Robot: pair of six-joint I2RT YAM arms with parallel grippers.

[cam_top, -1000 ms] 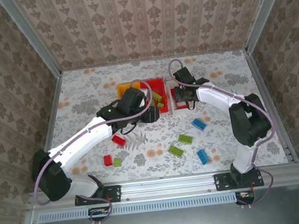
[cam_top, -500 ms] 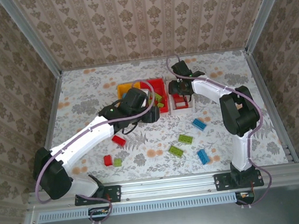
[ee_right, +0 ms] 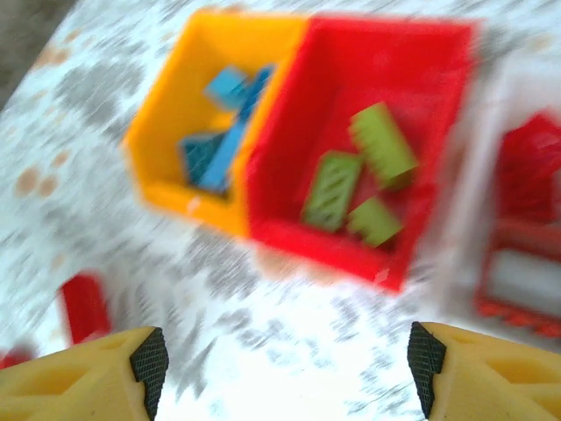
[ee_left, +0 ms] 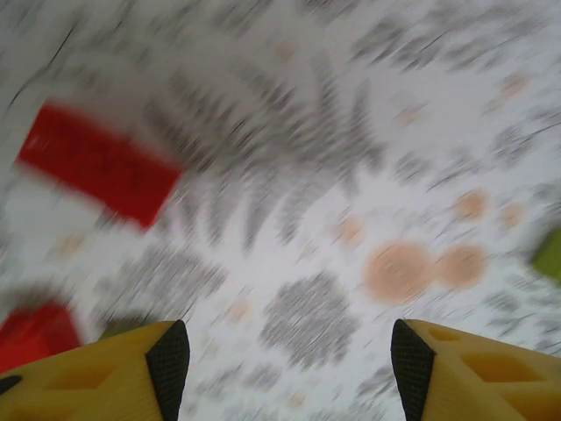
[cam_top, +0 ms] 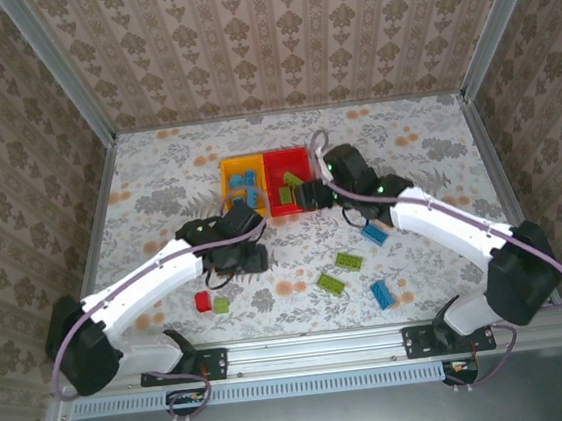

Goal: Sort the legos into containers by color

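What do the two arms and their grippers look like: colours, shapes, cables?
Both the left arm and the right arm have white tubular links with bulky black joints, and a thin mauve cable loops along each. The left gripper and the right gripper each have two yellow-orange fingers tipped with black pads.

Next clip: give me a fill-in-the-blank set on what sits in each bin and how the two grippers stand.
1. The bricks in the yellow bin are ___.
2. The bricks in the red bin are ___.
3. The white bin holds ___ bricks.
4. The left gripper and the right gripper both stand ___, with nothing between their fingers.
Missing words: blue; green; red; open.
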